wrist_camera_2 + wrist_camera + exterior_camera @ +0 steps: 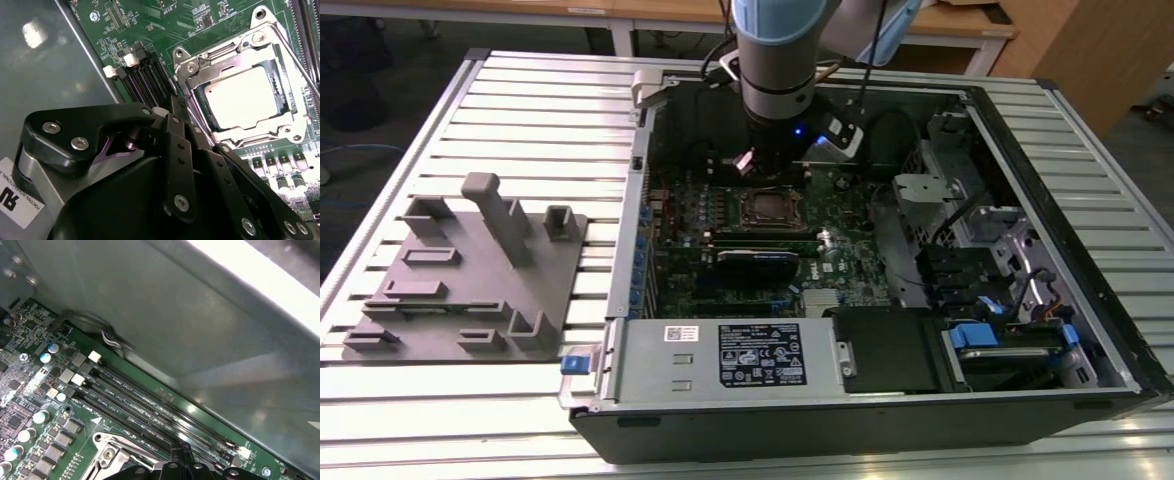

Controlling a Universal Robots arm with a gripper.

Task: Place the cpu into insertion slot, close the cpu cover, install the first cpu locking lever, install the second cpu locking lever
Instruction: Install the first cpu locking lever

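Second wrist view: the cpu [245, 97], a flat square chip with dull silver-grey face, lies in the silver-rimmed square insertion slot [296, 136], with the thin silver frame-shaped cpu cover [227, 57] down over its edges. The black gripper [173, 104], jaws together and empty, stands at the slot edge nearest the long black memory slots [145, 80].

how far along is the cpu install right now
Done: the cpu sits in the insertion slot, with the cpu cover down over it. In hand: the shut pincer is at the socket's corner. Left: the locking levers; whether either is latched is unclear.
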